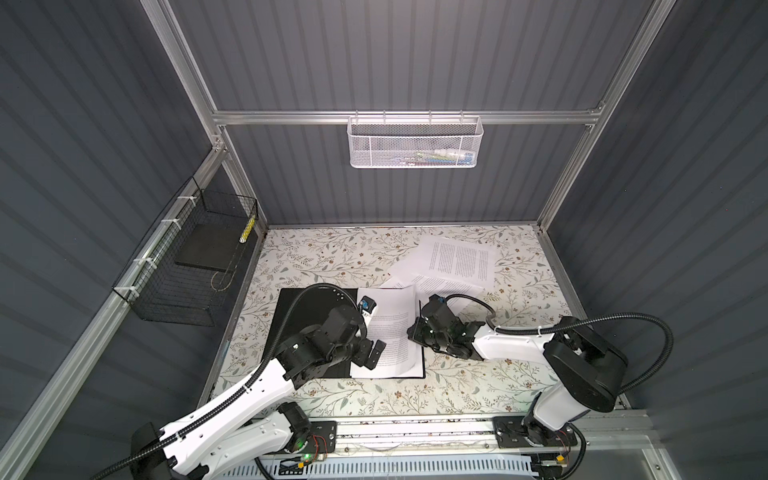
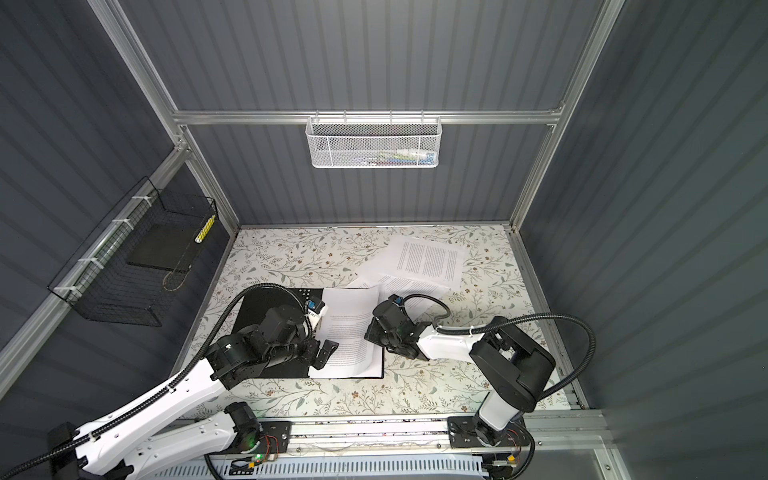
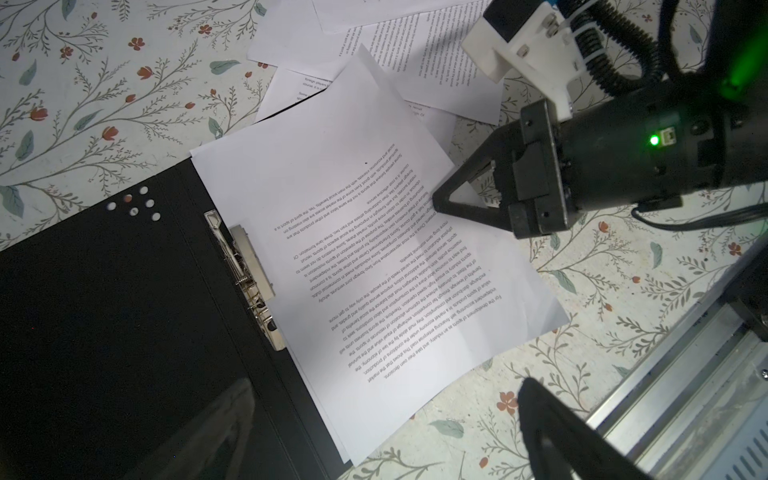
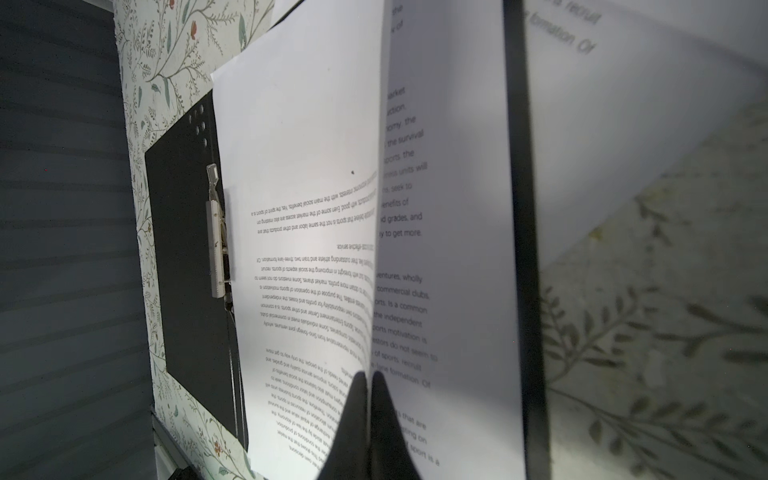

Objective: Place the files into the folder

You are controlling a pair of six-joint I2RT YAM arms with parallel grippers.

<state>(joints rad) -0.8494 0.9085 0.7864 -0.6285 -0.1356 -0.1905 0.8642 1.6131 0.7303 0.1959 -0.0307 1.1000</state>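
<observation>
The folder (image 1: 299,307) (image 2: 266,301) lies open on the table, black inside up, with a metal clip (image 3: 249,270) along its spine. Files (image 1: 390,332) (image 2: 353,332) rest on its right half. My right gripper (image 1: 415,328) (image 4: 369,376) is shut on the right edge of the top sheet (image 4: 307,166) and holds that edge lifted and curled. My left gripper (image 1: 370,355) (image 2: 324,354) hangs open over the stack's front left corner, with nothing between its fingers. More files (image 1: 457,259) (image 3: 436,62) lie loose on the table behind the folder, to the right.
A white mesh basket (image 1: 415,143) hangs on the back rail. A black wire basket (image 1: 187,266) on the left wall holds a dark flat slab (image 1: 205,245). The arms' mounting rail (image 1: 415,428) runs along the table's front edge. Grey walls enclose three sides.
</observation>
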